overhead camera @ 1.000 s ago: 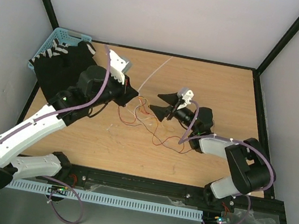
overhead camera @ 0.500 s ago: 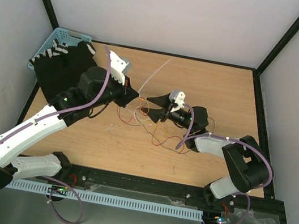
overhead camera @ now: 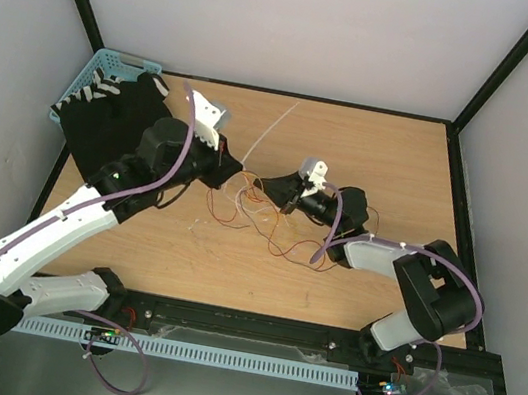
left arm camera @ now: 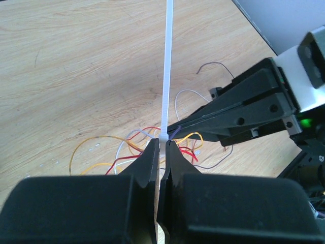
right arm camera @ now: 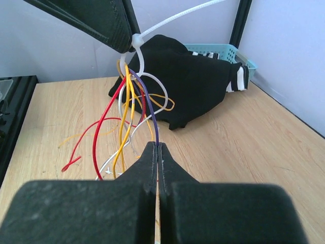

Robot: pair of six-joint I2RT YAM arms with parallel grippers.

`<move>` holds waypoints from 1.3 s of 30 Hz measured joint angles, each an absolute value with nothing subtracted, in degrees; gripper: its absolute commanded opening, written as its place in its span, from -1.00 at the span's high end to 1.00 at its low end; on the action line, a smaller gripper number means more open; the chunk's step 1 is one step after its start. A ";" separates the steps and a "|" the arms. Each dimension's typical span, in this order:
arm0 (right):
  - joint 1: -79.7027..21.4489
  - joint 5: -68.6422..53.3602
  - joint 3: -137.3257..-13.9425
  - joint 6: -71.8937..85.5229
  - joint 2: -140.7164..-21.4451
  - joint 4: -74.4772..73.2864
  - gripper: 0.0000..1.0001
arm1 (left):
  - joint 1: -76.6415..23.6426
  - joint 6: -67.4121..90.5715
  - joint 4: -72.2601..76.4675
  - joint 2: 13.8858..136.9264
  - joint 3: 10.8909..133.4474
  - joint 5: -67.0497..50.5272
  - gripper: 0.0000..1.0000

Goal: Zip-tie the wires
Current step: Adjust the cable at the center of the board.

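Note:
A bundle of thin wires (overhead camera: 253, 212), red, yellow, white and purple, lies loose mid-table and rises to a loop of the white zip tie (overhead camera: 273, 128). My left gripper (overhead camera: 233, 166) is shut on the zip tie just below its head (left arm camera: 163, 138), and the strap (left arm camera: 166, 61) runs straight away from the jaws. In the right wrist view the wires (right arm camera: 130, 101) hang from the zip tie's loop (right arm camera: 137, 61), under the left gripper (right arm camera: 125, 49). My right gripper (right arm camera: 158, 145) is shut on the purple wire (right arm camera: 150, 109), close to the left one (overhead camera: 255, 180).
A black cloth (overhead camera: 109, 121) lies at the table's back left, partly over a blue basket (overhead camera: 96, 78). Both also show in the right wrist view, cloth (right arm camera: 188, 86) and basket (right arm camera: 218, 51). Black frame posts stand at the corners.
My right gripper moved left toward the left gripper and went from wide open to shut on the purple wire. The left gripper held still with the zip tie.

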State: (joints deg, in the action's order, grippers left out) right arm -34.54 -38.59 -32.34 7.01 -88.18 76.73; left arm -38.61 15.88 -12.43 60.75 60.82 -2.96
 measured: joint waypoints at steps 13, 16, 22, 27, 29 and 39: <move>-34.46 -28.88 -27.75 4.25 -78.50 66.32 1.00 | -32.08 15.88 -13.87 55.27 58.30 -2.61 1.00; -34.39 -27.49 -27.11 3.86 -77.52 64.31 1.00 | -31.29 15.88 -14.50 54.61 58.04 -2.63 1.00; -34.20 -26.48 -26.85 3.77 -76.49 62.57 1.00 | -30.46 15.90 -14.81 54.39 57.67 -3.01 1.00; -34.09 -25.26 -26.85 3.57 -75.85 60.49 1.00 | -29.93 15.90 -14.92 54.28 57.52 -3.05 1.00; -33.95 -24.73 -26.85 3.46 -75.18 59.75 1.00 | -29.56 15.90 -14.98 54.08 57.28 -3.05 1.00; -33.71 -25.34 -26.83 3.90 -74.13 58.52 0.25 | -28.84 16.08 -14.96 54.06 57.17 -3.38 1.00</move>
